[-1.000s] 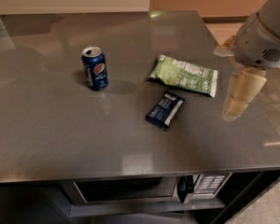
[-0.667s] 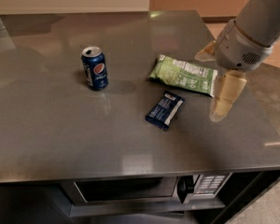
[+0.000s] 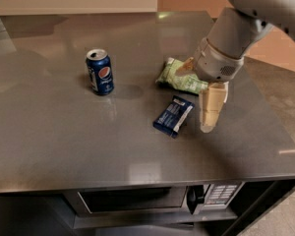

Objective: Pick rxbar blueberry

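Gripper (image 3: pixel 199 96) has shifted left from table's right edge since earlier frames. Now just right of rxbar blueberry (image 3: pixel 173 116), fingers apart. Bar unmoved, flat near centre of table (image 3: pixel 64 136). Open surface left and front of bar. Chip bag (image 3: pixel 179 77) close behind bar, right end hidden by arm. Pepsi can (image 3: pixel 100 72) upright, well left.

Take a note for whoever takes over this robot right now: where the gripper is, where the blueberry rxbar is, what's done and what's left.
Gripper: hangs just right of the rxbar blueberry, pointing down at the table, apart from the bar.
Bar: lying flat on the table, in front of the chip bag, right of the Pepsi can.
Done: gripper is close to the bar; no grasp yet.
Left: likely shift the gripper left over the bar, lower, grasp and lift, keeping off the chip bag.
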You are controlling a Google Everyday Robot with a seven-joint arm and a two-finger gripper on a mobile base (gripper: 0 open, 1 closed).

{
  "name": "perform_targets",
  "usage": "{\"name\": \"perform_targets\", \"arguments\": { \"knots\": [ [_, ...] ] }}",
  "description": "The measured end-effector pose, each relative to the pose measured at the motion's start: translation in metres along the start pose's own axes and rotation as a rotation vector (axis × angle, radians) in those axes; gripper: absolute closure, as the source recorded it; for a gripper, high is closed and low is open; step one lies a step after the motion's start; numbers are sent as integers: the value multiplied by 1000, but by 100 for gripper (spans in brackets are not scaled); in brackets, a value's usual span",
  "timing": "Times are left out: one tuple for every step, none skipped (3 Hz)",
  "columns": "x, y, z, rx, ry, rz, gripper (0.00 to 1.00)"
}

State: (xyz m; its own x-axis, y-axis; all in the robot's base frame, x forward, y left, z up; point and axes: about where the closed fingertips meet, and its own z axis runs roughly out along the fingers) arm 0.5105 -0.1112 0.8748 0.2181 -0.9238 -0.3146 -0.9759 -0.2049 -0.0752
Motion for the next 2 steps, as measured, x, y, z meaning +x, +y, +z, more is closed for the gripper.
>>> {"name": "perform_targets", "arguments": {
  "knots": [
    [-1, -6, 24, -61, 27, -88, 0],
    [0, -9, 44, -122, 60, -176, 0]
  ]
}}
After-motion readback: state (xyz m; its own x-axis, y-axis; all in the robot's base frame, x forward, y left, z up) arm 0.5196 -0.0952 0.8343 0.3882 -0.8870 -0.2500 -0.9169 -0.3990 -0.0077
